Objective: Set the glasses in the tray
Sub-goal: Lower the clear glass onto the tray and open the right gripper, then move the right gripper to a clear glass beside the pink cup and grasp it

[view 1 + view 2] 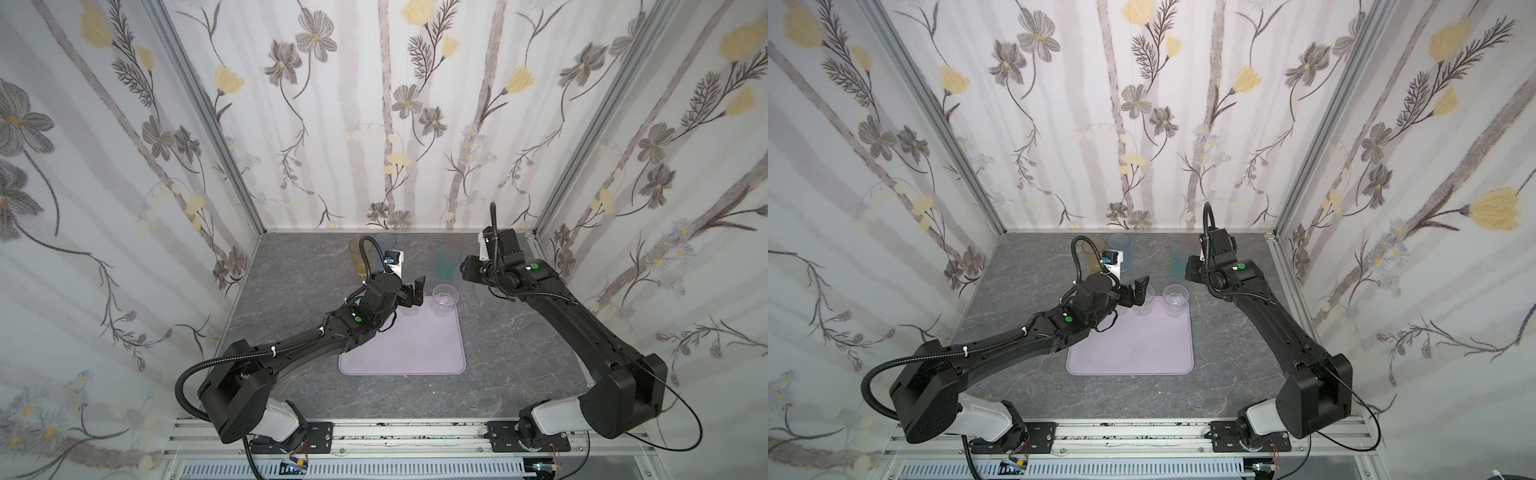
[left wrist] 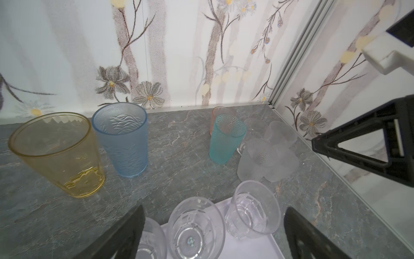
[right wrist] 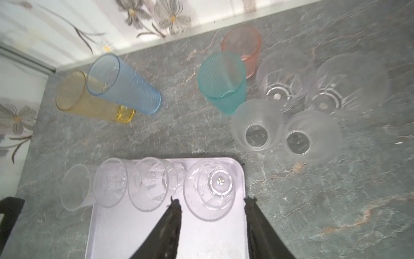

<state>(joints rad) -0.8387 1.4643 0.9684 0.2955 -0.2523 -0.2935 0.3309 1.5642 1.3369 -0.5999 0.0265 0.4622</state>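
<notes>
A: Jaws of the left gripper (image 2: 214, 207)?
B: Spread to the full, gripping nothing; astride a clear tumbler (image 2: 197, 226) on the far edge of the lilac tray (image 3: 112, 233), no contact to be made out.
A: And the right gripper (image 3: 213, 199)?
B: Partly open, empty too, poised above the corner tumbler (image 3: 210, 190) of the same row.
A: Letting go, then, by the look of it. Best way to finish?
B: Lift straight up before swinging off. No closing, no sideways drift: neighbours just beside.
A: And after?
B: Probably for the left, farther back, by the wall (image 2: 179, 44), the amber tumbler (image 2: 60, 154) and the blue tumbler (image 2: 123, 143). For the right: the teal tumbler (image 3: 224, 89), the pink tumbler (image 3: 244, 49) and the frosted tumblers (image 3: 257, 116) clustered beyond the tray. Grip mid-wall, squeeze lightly; likely thin and slippery. Set down upright on the bare near half of the tray, clear of the standing row.
</notes>
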